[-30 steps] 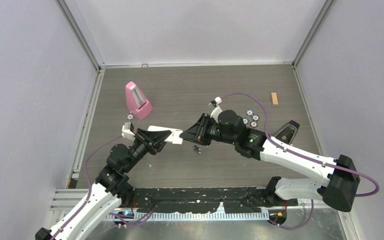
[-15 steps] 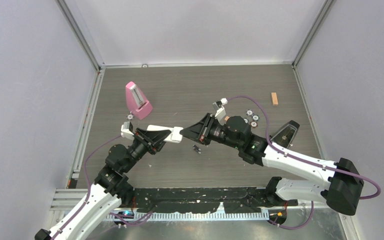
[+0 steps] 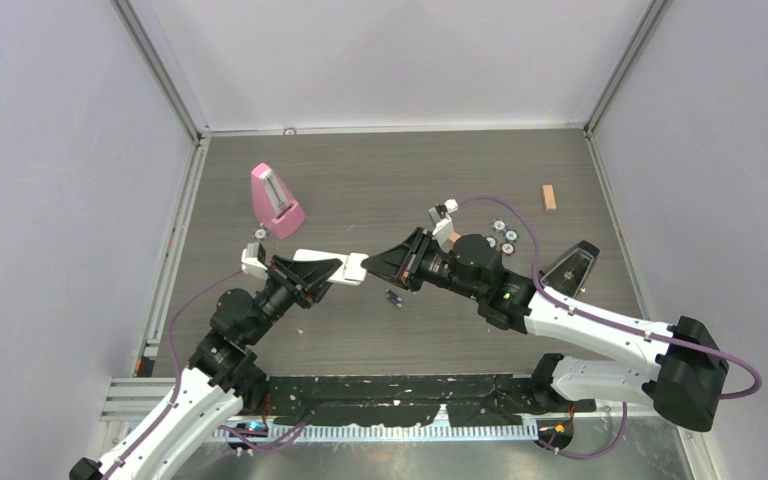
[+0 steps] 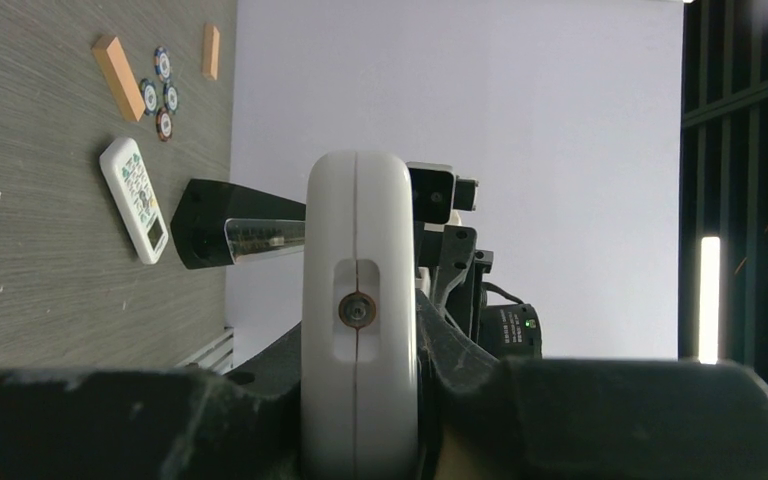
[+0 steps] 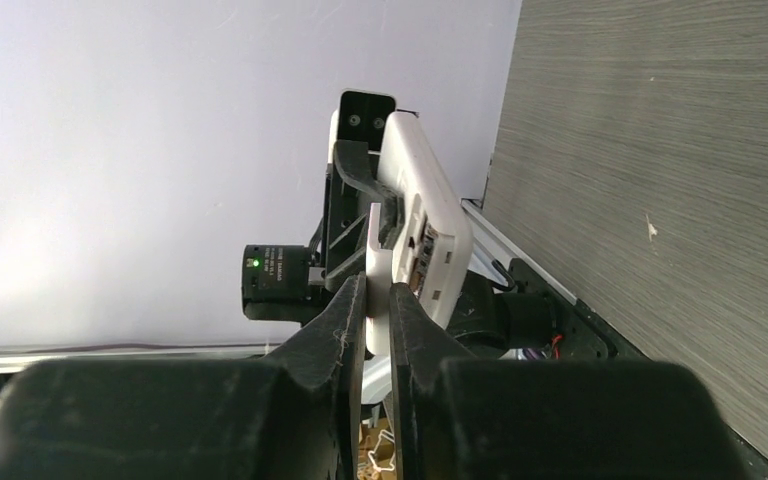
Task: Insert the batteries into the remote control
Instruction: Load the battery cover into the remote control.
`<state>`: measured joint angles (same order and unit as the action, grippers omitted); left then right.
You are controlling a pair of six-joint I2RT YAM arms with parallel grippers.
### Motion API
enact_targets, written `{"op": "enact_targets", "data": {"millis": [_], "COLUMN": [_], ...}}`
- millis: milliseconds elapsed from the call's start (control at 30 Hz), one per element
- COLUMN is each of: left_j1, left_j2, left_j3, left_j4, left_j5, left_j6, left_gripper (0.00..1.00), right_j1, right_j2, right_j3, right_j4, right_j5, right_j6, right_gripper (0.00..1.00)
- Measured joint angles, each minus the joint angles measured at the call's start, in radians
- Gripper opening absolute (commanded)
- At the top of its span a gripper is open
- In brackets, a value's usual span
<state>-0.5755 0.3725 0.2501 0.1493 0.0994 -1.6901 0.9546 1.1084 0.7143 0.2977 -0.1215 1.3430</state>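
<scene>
My left gripper is shut on the long white remote control and holds it level above the table. In the left wrist view the remote control points end-on at the camera, clamped between both jaws of the left gripper. My right gripper meets the remote's right end. Its jaws are shut on a thin white plate, apparently the battery cover, right beside the remote control, whose bay shows open. Small dark pieces that look like batteries lie on the table under the right gripper.
A pink metronome stands at the back left and a black one at the right. Round chips, a wooden block and a shorter white remote lie on the right half. Walls enclose the table.
The right arm's wrist shifted a little to the right and rolled, and its jaws closed slightly. Its fingertips stayed at the remote's end. The left arm held still.
</scene>
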Motion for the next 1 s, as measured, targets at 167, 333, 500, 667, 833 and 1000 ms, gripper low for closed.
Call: {"op": "enact_targets", "data": {"millis": [167, 333, 500, 667, 833, 1000], "left_j1": [0.000, 0.000, 0.000, 0.000, 0.000, 0.000], "left_j2": [0.000, 0.009, 0.019, 0.024, 0.025, 0.025], "left_j3": [0.000, 0.000, 0.000, -0.001, -0.002, -0.003], "left_j4": [0.016, 0.019, 0.029, 0.034, 0.035, 0.056], "left_j5": [0.003, 0.008, 0.014, 0.014, 0.015, 0.015], "left_j6": [0.001, 0.000, 0.004, 0.025, 0.054, 0.076], "left_gripper": [0.00, 0.00, 0.00, 0.00, 0.00, 0.00], "right_j1": [0.000, 0.000, 0.000, -0.001, -0.002, -0.002], "right_j2": [0.000, 0.000, 0.008, 0.014, 0.016, 0.016], "right_j3": [0.000, 0.000, 0.000, 0.000, 0.018, 0.056], "right_j4": [-0.037, -0.042, -0.043, -0.053, -0.105, -0.182], "right_j5": [0.005, 0.010, 0.013, 0.012, 0.012, 0.012], "right_j6": [0.005, 0.020, 0.034, 0.049, 0.049, 0.031], "right_gripper": [0.05, 0.05, 0.08, 0.14, 0.20, 0.24]}}
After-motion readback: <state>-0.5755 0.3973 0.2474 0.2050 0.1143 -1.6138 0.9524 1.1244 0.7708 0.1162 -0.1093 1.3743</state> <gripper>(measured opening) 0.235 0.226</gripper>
